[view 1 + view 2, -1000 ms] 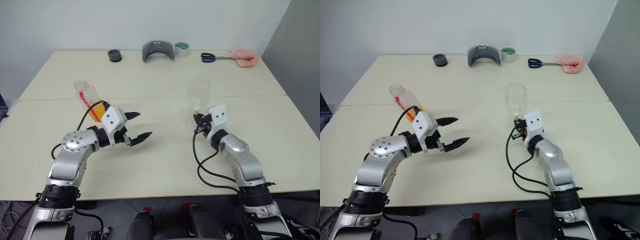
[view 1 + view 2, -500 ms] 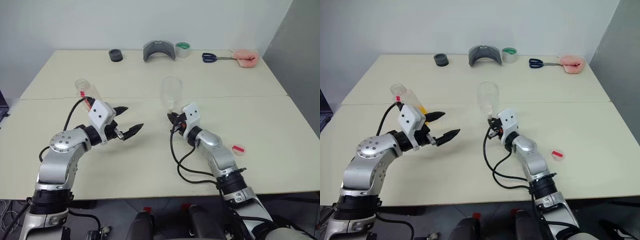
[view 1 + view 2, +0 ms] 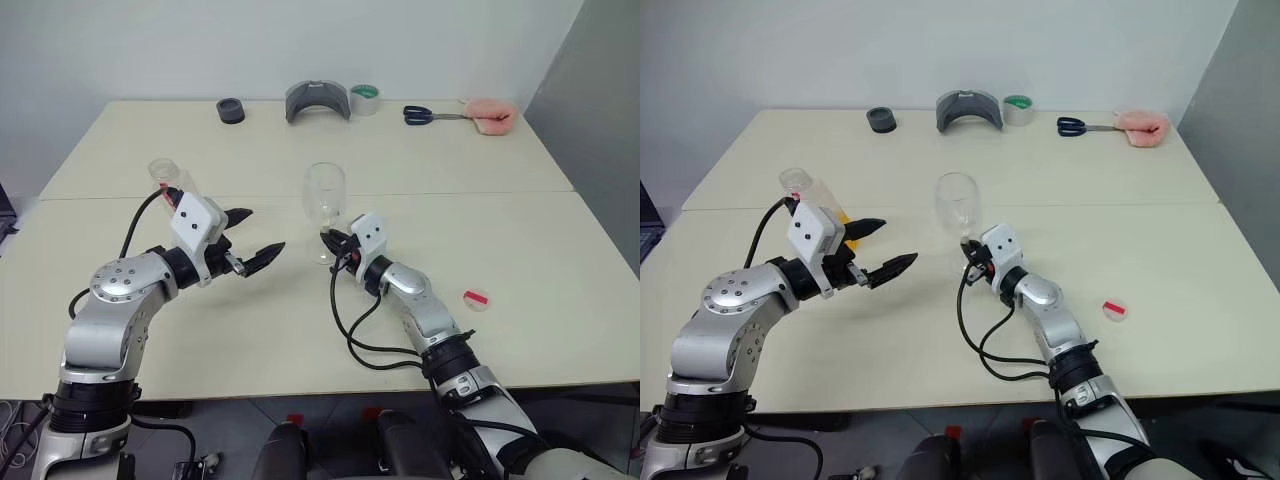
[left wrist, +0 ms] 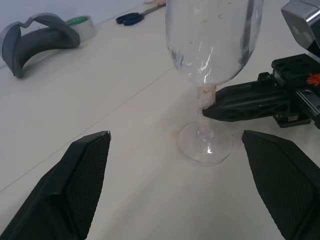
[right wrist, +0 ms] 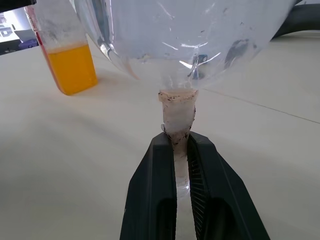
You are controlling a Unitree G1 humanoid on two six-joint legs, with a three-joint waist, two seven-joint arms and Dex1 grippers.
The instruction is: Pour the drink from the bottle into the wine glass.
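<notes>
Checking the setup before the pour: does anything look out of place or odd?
The bottle has no cap on; a small red cap lies alone on the table, to the right of the right gripper, which is shut on the wine glass stem. Nothing spilled.

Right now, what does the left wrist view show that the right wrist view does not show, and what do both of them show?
Left wrist view alone: the open fingers of the left gripper, the round foot of the wine glass standing on the table, and at the far edge the grey curved piece, the green tape roll and the scissors.

Right wrist view alone: the bottle with the orange drink in its lower part.

Both: the empty bowl of the wine glass and the right gripper shut on its stem.
</notes>
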